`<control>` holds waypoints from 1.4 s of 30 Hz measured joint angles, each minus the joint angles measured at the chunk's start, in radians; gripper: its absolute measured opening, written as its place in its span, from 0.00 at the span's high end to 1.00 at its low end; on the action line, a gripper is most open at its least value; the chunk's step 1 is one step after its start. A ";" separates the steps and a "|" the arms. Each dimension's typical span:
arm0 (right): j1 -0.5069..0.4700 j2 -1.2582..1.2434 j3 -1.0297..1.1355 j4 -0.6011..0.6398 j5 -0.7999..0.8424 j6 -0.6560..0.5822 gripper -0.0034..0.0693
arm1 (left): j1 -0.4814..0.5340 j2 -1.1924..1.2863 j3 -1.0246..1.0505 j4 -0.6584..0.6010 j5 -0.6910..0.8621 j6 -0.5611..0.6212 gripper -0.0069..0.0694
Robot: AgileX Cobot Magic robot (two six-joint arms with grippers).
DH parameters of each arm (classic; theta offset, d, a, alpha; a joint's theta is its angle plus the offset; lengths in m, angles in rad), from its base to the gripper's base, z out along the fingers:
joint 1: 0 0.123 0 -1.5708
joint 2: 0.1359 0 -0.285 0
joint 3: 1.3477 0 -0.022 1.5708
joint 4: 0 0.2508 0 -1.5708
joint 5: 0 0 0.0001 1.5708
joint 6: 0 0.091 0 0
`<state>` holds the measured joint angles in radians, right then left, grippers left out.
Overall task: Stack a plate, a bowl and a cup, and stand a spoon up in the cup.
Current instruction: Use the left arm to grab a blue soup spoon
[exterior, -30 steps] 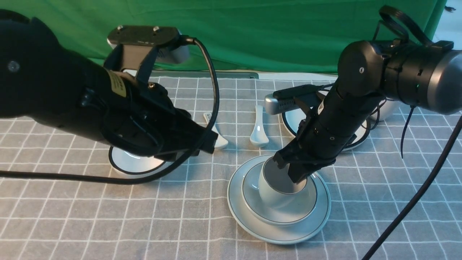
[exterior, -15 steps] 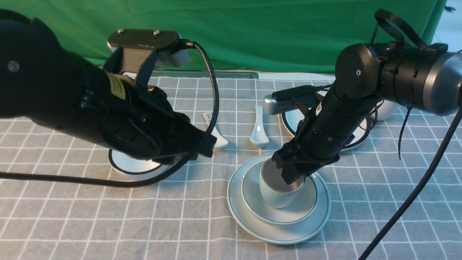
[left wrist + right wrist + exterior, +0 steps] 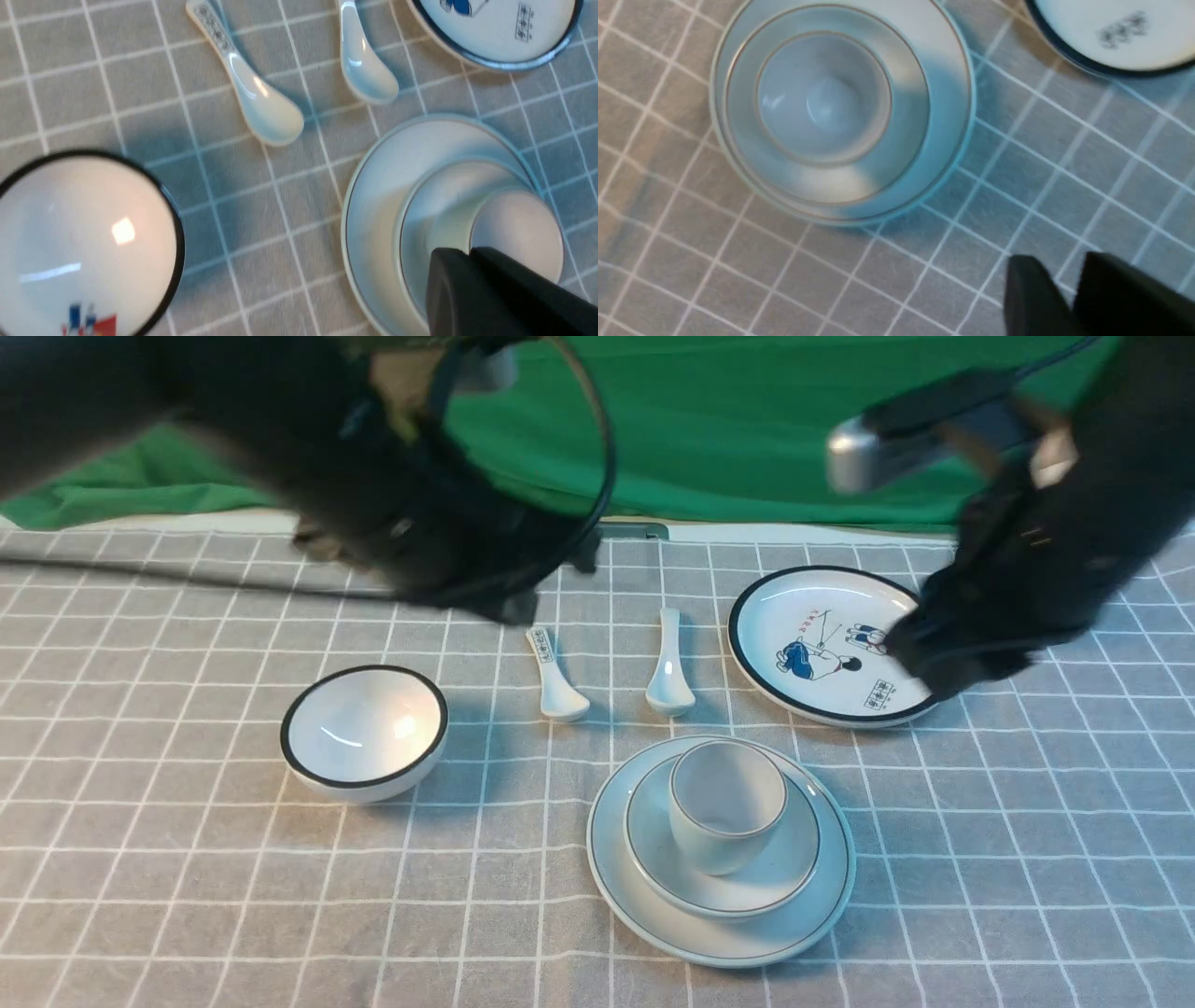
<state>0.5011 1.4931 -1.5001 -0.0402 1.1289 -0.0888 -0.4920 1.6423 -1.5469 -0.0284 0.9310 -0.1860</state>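
Note:
The pale plate [image 3: 624,887] lies at the front of the cloth with the shallow bowl [image 3: 794,877] on it and the cup [image 3: 726,803] upright in the bowl, empty. Behind the stack lies the plain white spoon [image 3: 668,665], flat on the cloth. My left gripper [image 3: 509,607] is blurred, raised at the back left, away from the stack; in the left wrist view its fingers [image 3: 469,254] are shut and empty over the cup [image 3: 514,219]. My right gripper [image 3: 934,677] hovers over the cartoon plate's near edge, jaws [image 3: 1059,263] slightly open and empty.
A spoon with dark characters [image 3: 553,679] lies left of the plain one. A black-rimmed bowl [image 3: 364,733] stands at the left. The cartoon plate [image 3: 822,639] sits at the back right. A green backdrop closes the far edge.
The right gripper has let go of the cup and pulled up and to the right. The cup now stands straight in the bowl. The left arm has moved back.

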 joint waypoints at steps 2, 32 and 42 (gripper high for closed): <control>0.000 -0.083 0.000 -0.002 0.001 0.001 0.85 | 0.002 0.090 -0.096 -0.003 0.001 0.001 0.90; 0.000 -0.557 0.237 -0.012 0.003 0.130 0.92 | 0.002 0.805 -0.671 -0.045 -0.128 0.016 0.25; 0.000 -0.557 0.237 -0.013 0.003 0.129 0.92 | 0.002 0.857 -0.671 -0.020 -0.147 0.022 0.33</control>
<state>0.5011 0.9362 -1.2627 -0.0530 1.1323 0.0401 -0.4904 2.4990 -2.2182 -0.0488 0.7839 -0.1643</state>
